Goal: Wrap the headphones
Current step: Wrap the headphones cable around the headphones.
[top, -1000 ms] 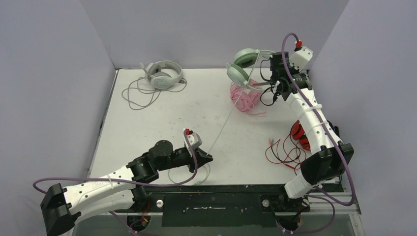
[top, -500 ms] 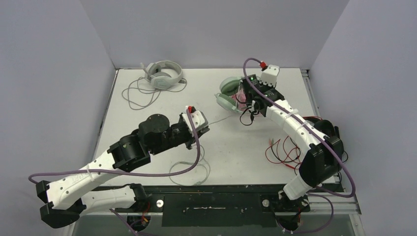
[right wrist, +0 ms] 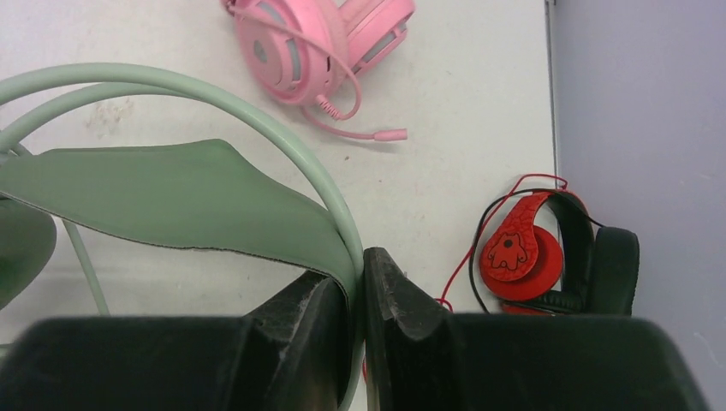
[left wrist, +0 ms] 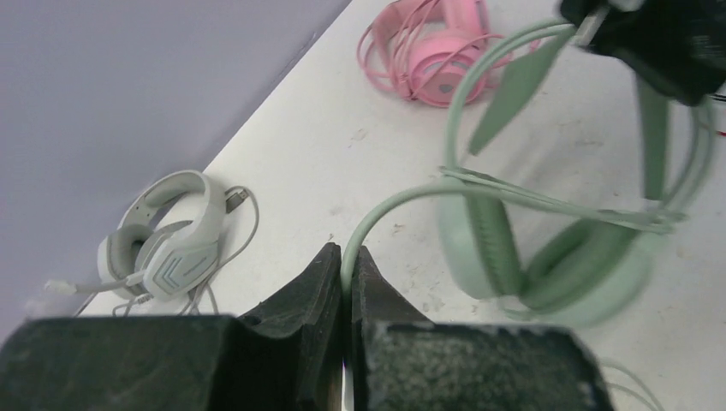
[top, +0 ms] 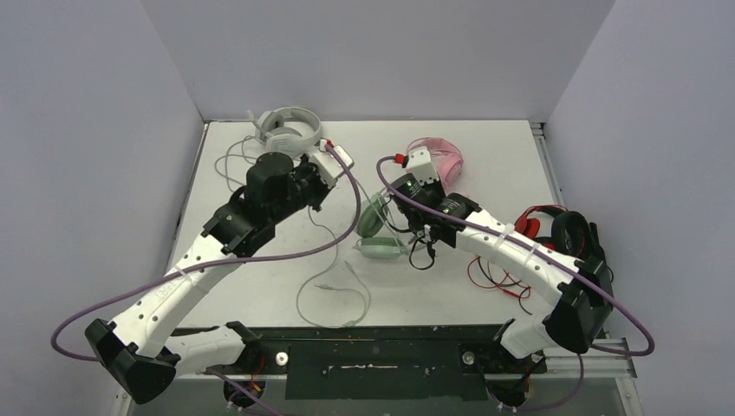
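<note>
The mint green headphones (top: pixel 378 232) hang just over the table's middle, with my right gripper (top: pixel 400 217) shut on their headband (right wrist: pixel 171 197). My left gripper (top: pixel 325 182) is to their left and shut on their thin mint cable (left wrist: pixel 385 205), which curves from my fingers to the cups (left wrist: pixel 582 265). A few cable strands cross between the cups. The cable's slack lies in loops (top: pixel 334 286) toward the near edge. The pink headphones (top: pixel 442 160) lie at the back with their cable bundled round them. At the back left the pale grey-white headphones (top: pixel 286 130) rest with a loose cable.
A red-and-black headset (top: pixel 555 230) lies at the right edge with its red cable (top: pixel 498 277) spread in front. Purple-grey walls close in the left, back and right sides. My right arm stretches across the right half of the table.
My right gripper carried the mint headphones from the back right down to the middle. My left gripper swung from the near edge up toward the back left, pulling the cable.
</note>
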Robot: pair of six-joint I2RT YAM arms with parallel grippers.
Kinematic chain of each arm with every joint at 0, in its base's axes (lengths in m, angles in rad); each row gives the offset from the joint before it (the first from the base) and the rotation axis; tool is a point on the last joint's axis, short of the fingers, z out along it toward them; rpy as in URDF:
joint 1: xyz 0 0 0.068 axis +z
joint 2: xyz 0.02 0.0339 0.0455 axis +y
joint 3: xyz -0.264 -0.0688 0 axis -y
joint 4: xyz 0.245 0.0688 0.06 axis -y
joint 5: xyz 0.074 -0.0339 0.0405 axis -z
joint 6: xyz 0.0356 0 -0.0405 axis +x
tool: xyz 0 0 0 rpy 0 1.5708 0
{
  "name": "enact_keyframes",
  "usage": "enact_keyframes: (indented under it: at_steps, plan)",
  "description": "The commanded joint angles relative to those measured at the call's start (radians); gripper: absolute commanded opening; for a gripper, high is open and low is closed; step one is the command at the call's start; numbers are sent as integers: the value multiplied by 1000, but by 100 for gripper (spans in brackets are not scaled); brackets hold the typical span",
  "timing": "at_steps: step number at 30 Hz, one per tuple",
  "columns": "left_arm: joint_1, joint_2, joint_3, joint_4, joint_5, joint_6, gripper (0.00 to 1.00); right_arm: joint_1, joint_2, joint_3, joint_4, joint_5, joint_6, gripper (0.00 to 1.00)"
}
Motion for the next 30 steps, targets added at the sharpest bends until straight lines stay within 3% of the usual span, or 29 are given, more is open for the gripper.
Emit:
enact_keyframes:
  at_steps: [1, 14, 23, 30]
  plan:
    - [140, 9, -6, 162, 185, -16, 0, 8, -95, 1, -46, -115, -67, 0]
    - [360, 129, -25, 344, 434, -181, 0, 127, -253, -24, -101, -344, -85, 0]
    - [392, 110, -136, 481, 495, -336, 0, 144, -410, 35, -69, -502, -72, 0]
    - [399, 88, -332, 759, 503, -581, 0, 143, -456, 99, -54, -520, -21, 0]
